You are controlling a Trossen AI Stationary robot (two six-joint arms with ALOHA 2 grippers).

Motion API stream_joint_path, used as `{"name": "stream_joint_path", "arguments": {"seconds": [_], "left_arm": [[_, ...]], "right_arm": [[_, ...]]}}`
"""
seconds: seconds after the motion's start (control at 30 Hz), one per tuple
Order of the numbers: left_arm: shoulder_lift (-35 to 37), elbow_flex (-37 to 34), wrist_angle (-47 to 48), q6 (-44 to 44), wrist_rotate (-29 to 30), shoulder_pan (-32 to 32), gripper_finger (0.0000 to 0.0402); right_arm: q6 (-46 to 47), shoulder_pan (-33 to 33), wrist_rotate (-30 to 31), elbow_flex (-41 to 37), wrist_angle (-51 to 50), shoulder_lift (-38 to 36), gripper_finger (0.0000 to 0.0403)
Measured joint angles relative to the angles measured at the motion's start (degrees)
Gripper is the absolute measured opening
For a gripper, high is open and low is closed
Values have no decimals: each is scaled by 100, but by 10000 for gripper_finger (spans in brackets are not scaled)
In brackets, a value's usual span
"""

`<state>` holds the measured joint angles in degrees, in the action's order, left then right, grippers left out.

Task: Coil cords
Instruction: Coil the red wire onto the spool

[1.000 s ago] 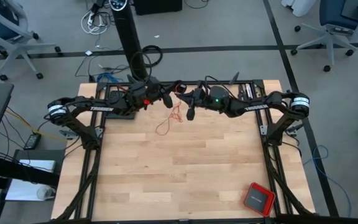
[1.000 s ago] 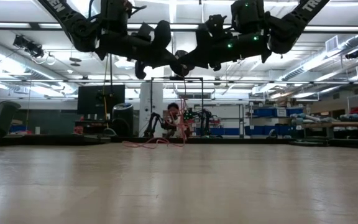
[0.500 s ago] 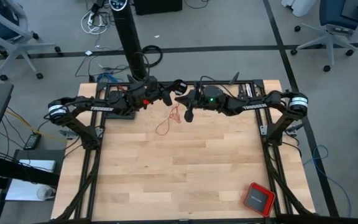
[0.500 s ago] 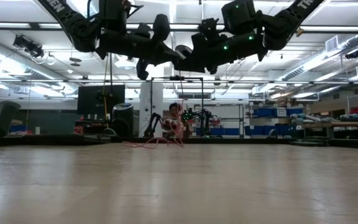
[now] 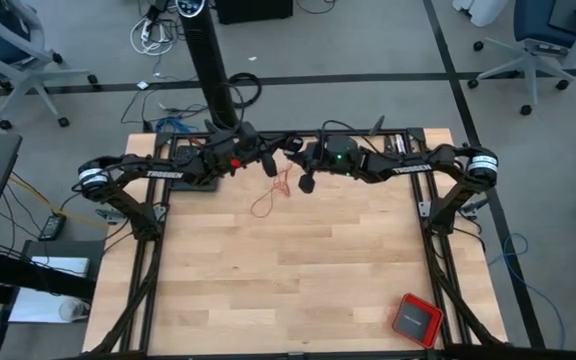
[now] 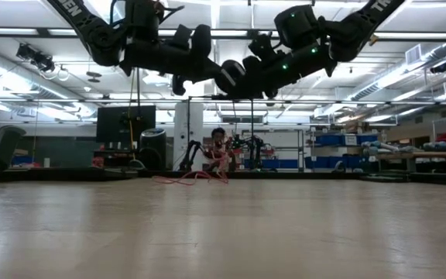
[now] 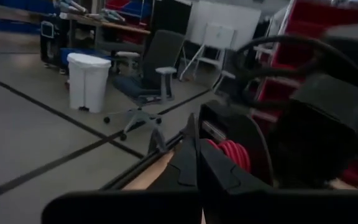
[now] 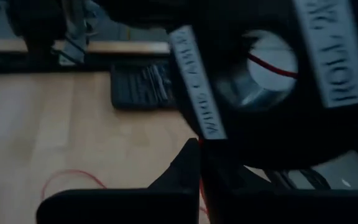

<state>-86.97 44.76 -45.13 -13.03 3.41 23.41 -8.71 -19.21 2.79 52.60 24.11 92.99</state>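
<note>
Two dark arms over one wooden worktop (image 5: pixel 288 270), each ending in one gripper: left gripper (image 5: pixel 271 163), right gripper (image 5: pixel 303 180). One thin red cord (image 5: pixel 265 203) in loose loops. One red square box (image 5: pixel 415 320) near a corner. Two office chairs beyond, one (image 5: pixel 13 55) each side (image 5: pixel 548 45). One white bin (image 7: pixel 87 82).

Two dark arms meeting overhead, left pincer (image 6: pixel 183 80) beside right pincer (image 6: pixel 231 77). Loose red cord (image 6: pixel 196 177) lying far back on the wooden worktop (image 6: pixel 223 232).
</note>
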Motion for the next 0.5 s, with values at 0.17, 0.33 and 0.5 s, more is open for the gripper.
{"name": "stream_joint_path", "arguments": {"seconds": [0.17,0.33,0.5], "left_arm": [[1,-1,283,519,-14,84,0],[16,5,354,659,-18,211,0],[14,7,303,676,-155,207,0]], "right_arm": [[-39,-188,2,0,-304,-1,19],[52,-329,-55,-17,-640,15,65],[260,-572,-1043,-16,-758,61,100]]}}
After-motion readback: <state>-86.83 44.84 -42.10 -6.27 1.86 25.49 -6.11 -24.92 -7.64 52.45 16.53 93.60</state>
